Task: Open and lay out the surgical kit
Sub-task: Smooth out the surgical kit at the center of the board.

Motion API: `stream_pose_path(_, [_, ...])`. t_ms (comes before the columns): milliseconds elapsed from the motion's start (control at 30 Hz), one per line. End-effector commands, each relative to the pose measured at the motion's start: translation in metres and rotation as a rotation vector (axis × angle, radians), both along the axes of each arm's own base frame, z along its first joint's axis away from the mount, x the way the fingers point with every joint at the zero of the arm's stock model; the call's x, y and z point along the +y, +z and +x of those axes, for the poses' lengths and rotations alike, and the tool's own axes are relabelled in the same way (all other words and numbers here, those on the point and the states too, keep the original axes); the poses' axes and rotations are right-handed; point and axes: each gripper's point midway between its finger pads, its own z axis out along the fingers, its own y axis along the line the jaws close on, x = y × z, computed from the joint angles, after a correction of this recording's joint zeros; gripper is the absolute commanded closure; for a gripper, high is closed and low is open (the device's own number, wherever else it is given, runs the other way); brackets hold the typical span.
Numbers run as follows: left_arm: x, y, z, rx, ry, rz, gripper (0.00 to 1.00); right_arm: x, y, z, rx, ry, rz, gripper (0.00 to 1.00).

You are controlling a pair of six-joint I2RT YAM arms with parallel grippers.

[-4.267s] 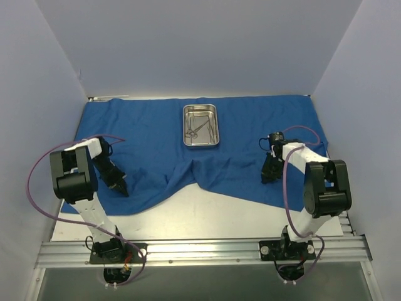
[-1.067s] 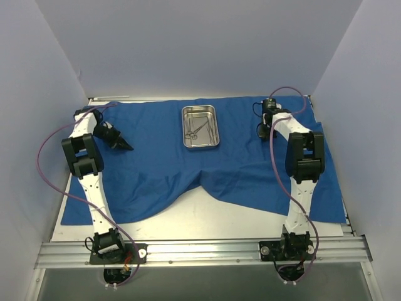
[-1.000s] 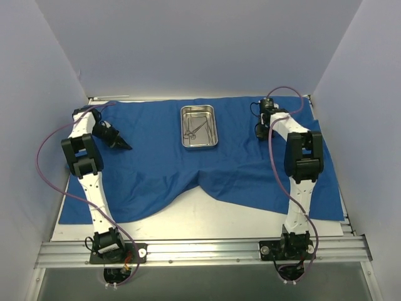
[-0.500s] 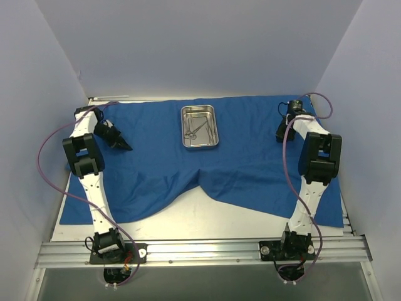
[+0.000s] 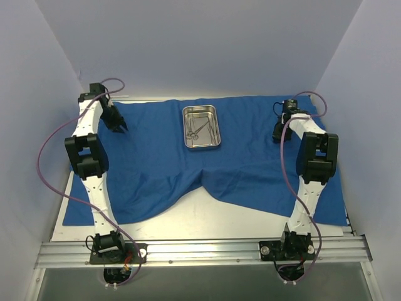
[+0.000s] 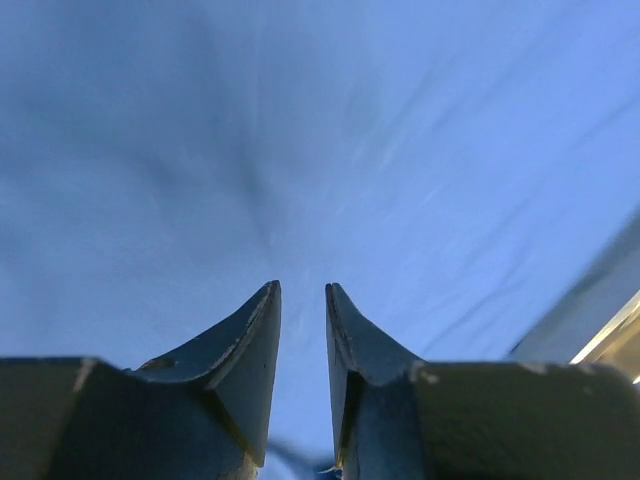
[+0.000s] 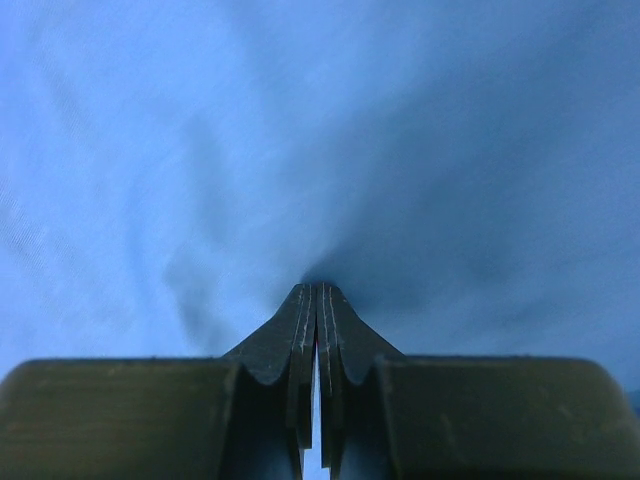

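Blue cloth wrap point(image 5: 156, 160) lay spread across the table point(image 5: 207, 216), its near edge notched at centre. Steel tray point(image 5: 217, 125) sat on the cloth's far middle, with thin silver instruments point(image 5: 196, 128) inside. Left gripper point(image 5: 121, 128) hovered over the cloth's far-left corner, fingers point(image 6: 250, 350) slightly apart, holding nothing. Right gripper point(image 5: 277, 135), at far right, was clamped together with nothing between its fingers.

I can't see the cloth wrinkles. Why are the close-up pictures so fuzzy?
Left wrist view: blue cloth blurred and streaky. Right wrist view: cloth soft too, dark shadow just ahead of the right hand. Top view: sharp, steel tray glinting.
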Motion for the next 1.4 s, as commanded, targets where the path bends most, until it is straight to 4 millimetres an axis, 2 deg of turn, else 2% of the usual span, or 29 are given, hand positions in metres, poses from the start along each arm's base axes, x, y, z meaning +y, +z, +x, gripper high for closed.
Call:
stream_pose_path(0, [0.055,0.078,0.062,-0.348,0.074,0.138,0.67,0.054,0.024,-0.024,0.056,0.119,0.08,1.0])
stream_pose_path(33, [0.062,0.081,0.068,-0.369,0.077,0.134,0.68,0.063,0.031,-0.02,0.042,0.14,0.106,1.0])
stream_pose_path(67, [0.066,0.098,0.079,-0.425,0.075,0.141,0.69,0.067,0.041,-0.011,0.011,0.151,0.12,1.0])
stream_pose_path(100, [0.071,0.089,0.085,-0.422,0.066,0.146,0.71,0.083,0.046,-0.009,0.0,0.188,0.133,1.0])
stream_pose_path(200, [0.09,0.096,0.099,-0.484,0.052,0.223,0.74,0.101,0.064,0.001,-0.059,0.247,0.157,1.0])
stream_pose_path(267, [0.106,0.101,0.11,-0.537,0.066,0.278,0.75,0.104,0.07,0.005,-0.091,0.255,0.173,1.0])
stream_pose_path(300, [0.113,0.095,0.109,-0.53,0.079,0.315,0.75,0.106,0.068,0.004,-0.089,0.255,0.181,1.0])
stream_pose_path(333, [0.122,0.1,0.117,-0.575,0.076,0.366,0.76,0.107,0.069,0.007,-0.109,0.257,0.187,1.0])
stream_pose_path(400, [0.127,0.089,0.12,-0.569,0.063,0.401,0.79,0.113,0.063,0.005,-0.109,0.263,0.223,1.0])
stream_pose_path(467, [0.128,0.08,0.12,-0.55,0.016,0.409,0.87,0.114,0.06,0.008,-0.119,0.257,0.229,1.0])
stream_pose_path(500, [0.131,0.06,0.121,-0.517,0.015,0.407,0.93,0.118,0.06,0.009,-0.125,0.264,0.249,1.0])
stream_pose_path(533, [0.134,0.062,0.124,-0.517,0.03,0.412,0.98,0.119,0.059,0.01,-0.134,0.259,0.256,1.0])
stream_pose_path(567, [0.136,0.057,0.125,-0.508,0.04,0.403,0.98,0.121,0.057,0.011,-0.135,0.261,0.259,1.0])
stream_pose_path(600, [0.139,0.035,0.126,-0.479,0.05,0.381,0.98,0.121,0.056,0.01,-0.134,0.255,0.265,1.0])
stream_pose_path(667, [0.143,0.032,0.129,-0.491,0.069,0.338,0.98,0.123,0.052,0.01,-0.13,0.249,0.279,1.0])
stream_pose_path(700, [0.145,0.019,0.128,-0.468,0.079,0.333,0.98,0.124,0.051,0.01,-0.134,0.252,0.283,1.0])
stream_pose_path(833, [0.15,-0.012,0.122,-0.428,0.061,0.289,0.98,0.126,0.045,0.011,-0.129,0.25,0.292,1.0])
stream_pose_path(933, [0.153,-0.019,0.121,-0.416,0.099,0.229,0.98,0.123,0.033,0.01,-0.109,0.245,0.286,1.0])
stream_pose_path(967, [0.164,-0.026,0.115,-0.389,0.135,0.236,0.98,0.123,0.026,0.01,-0.092,0.239,0.281,1.0])
stream_pose_path(1067, [0.173,-0.041,0.095,-0.303,0.183,0.208,0.98,0.122,0.015,0.008,-0.051,0.228,0.289,1.0])
stream_pose_path(1100, [0.173,-0.056,0.089,-0.268,0.191,0.188,0.98,0.124,0.016,0.009,-0.049,0.22,0.297,1.0])
stream_pose_path(1133, [0.172,-0.06,0.083,-0.239,0.204,0.159,0.98,0.124,0.015,0.01,-0.048,0.212,0.303,1.0])
stream_pose_path(1200, [0.184,-0.073,0.069,-0.188,0.25,0.137,0.98,0.127,0.007,0.008,-0.025,0.196,0.326,1.0])
stream_pose_path(1300, [0.189,-0.08,0.063,-0.173,0.272,0.094,0.98,0.126,-0.011,0.003,0.021,0.155,0.339,1.0])
stream_pose_path(1367, [0.192,-0.074,0.063,-0.185,0.251,0.12,0.98,0.118,-0.03,-0.005,0.079,0.09,0.347,1.0])
